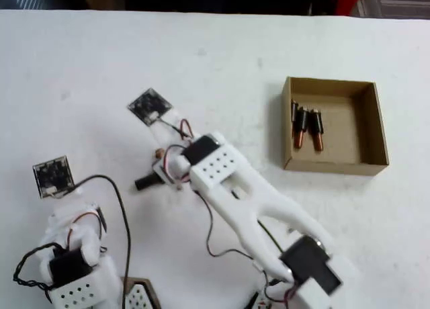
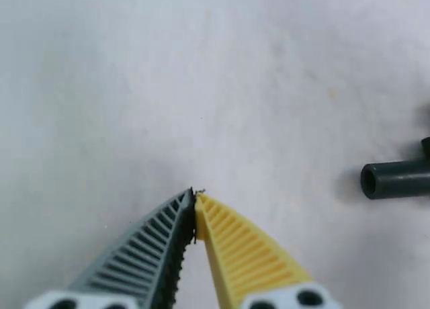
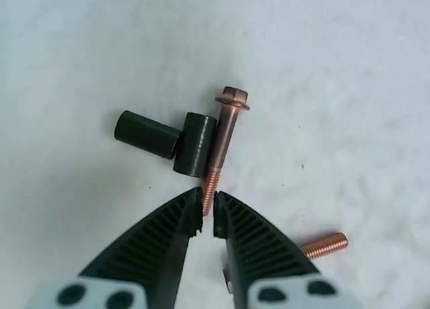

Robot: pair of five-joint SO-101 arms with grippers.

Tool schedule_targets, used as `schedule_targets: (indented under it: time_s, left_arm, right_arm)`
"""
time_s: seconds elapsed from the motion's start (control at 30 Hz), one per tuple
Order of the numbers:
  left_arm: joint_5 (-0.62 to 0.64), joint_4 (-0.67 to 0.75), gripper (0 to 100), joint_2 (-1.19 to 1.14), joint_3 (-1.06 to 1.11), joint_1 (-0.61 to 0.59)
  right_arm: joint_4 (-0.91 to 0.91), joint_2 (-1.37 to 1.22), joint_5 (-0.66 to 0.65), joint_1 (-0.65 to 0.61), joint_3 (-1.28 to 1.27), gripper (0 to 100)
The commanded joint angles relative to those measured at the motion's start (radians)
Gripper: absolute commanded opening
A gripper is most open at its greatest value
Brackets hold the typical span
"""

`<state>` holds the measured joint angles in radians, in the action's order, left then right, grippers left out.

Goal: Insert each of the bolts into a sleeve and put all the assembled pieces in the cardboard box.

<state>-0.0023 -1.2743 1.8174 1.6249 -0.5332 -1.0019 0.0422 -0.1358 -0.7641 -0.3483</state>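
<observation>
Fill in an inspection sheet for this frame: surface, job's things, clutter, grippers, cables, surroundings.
Surface: white table.
Job's things: three assembled pieces in box; two sleeves and two loose bolts on table.
Clutter: nothing seen.
Grippers: left shut, empty; right nearly shut over bolt tip, empty.
Cables: black cable by left arm; thin wires along right arm.
Surroundings: dark beyond table edge, unclear.

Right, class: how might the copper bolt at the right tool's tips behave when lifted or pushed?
The bolt looks metal, so probably stiff and heavy for its size. Its round shank would likely roll in an arc around the wider head. If held by its threaded tip in the right tool, it may pivot.
</observation>
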Motion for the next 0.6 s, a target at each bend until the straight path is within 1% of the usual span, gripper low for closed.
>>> schedule_targets:
  time_s: [0.0,0.2,0.37,0.57]
  left_arm:
    - [-0.008,0.025,2,0.008,-0.057,-0.008]
    - [-0.008,0.026,2,0.008,-0.057,-0.008]
    - [-0.006,0.029,2,0.008,-0.048,-0.007]
    - [-0.005,0.029,3,0.008,-0.048,-0.007]
  right_arm:
    - [-0.001,-0.061,-0.011,-0.022,0.083,1.8]
    - [-0.004,-0.2,-0.012,-0.062,0.166,2.3]
    - [-0.005,-0.268,-0.011,-0.067,0.227,9.7]
    - [-0.001,-0.326,-0.005,-0.071,0.29,7.5]
